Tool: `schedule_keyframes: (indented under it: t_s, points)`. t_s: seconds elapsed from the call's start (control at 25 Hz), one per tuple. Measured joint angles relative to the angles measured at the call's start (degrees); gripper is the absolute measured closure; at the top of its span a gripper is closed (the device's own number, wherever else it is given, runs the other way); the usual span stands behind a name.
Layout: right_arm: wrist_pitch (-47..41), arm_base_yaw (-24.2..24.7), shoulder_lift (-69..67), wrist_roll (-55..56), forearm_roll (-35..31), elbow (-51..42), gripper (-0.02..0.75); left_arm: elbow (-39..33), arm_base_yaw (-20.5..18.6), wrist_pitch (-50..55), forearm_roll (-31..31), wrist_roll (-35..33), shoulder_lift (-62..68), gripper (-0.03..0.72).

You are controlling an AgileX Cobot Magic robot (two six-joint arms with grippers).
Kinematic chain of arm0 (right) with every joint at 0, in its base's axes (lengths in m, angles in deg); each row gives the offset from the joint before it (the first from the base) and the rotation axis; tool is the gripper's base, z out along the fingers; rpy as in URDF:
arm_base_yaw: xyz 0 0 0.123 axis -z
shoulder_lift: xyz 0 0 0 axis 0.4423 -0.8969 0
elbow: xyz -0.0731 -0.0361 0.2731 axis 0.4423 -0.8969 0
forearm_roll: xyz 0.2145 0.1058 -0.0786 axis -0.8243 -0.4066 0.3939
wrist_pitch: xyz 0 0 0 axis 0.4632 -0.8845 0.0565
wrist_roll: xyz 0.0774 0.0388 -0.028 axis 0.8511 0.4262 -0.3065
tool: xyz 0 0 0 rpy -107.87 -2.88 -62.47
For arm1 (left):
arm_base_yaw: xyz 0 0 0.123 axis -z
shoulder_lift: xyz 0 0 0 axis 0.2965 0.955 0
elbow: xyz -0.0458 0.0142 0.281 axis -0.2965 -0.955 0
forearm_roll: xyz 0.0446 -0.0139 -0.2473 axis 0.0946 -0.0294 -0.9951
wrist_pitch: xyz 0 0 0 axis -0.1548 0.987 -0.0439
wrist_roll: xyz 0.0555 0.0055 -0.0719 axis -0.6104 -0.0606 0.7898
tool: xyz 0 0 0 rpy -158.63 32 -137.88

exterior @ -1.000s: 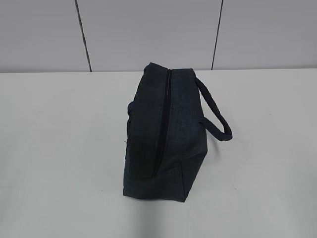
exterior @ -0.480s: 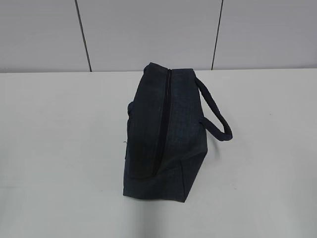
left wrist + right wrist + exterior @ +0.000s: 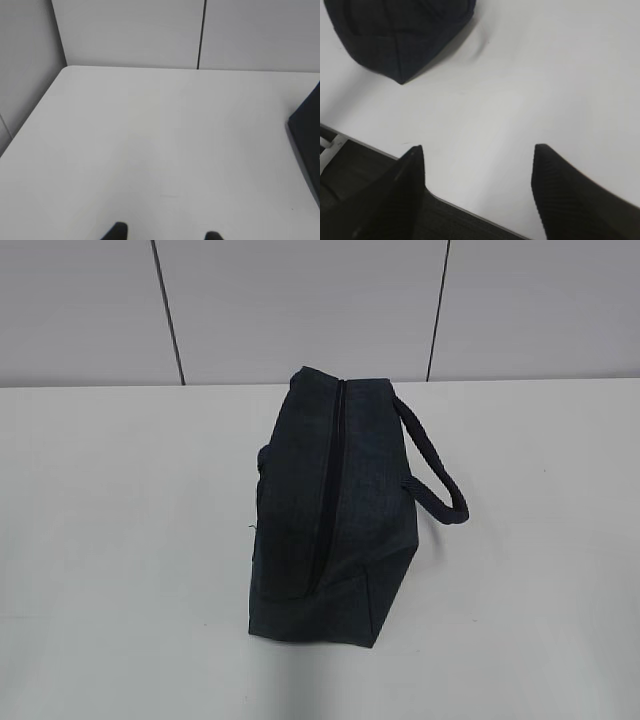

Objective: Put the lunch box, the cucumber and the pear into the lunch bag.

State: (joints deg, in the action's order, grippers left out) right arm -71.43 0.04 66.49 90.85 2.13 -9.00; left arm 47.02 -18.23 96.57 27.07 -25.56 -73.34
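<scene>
Soft, even light falls from above, bright enough to wash the white desk (image 3: 120, 540) nearly featureless. The lunch bag (image 3: 325, 510) reads as a dark, underexposed mass with little fabric detail and casts only a faint, diffuse shadow at its base. The right hand (image 3: 477, 192) is blurred and out of focus close to the lens. No hard glare shows.

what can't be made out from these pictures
- Lunch bag contents: exterior view, the zipper looks shut.
- Bag in left wrist view: cut off by the right edge.
- Left gripper: only fingertips show at the bottom edge.
- Both arms: outside the exterior view.
</scene>
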Motion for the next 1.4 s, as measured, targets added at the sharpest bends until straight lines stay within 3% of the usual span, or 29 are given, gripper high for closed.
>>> schedule_keyframes:
  t_s: [0.32, 0.52, 1.4]
  points:
    - [0.0, 13.51, 0.0, 0.0, 0.0, 0.0, 0.223, 0.0, -2.23, 0.0, -0.07, 0.0, 0.0, 0.419]
    - [0.0, 18.08, 0.0, 0.0, 0.0, 0.0, 0.223, 0.0, -2.23, 0.0, -0.07, 0.0, 0.0, 0.419]
    - [0.0, 19.02, 0.0, 0.0, 0.0, 0.0, 0.223, 0.0, -2.23, 0.0, -0.07, 0.0, 0.0, 0.436]
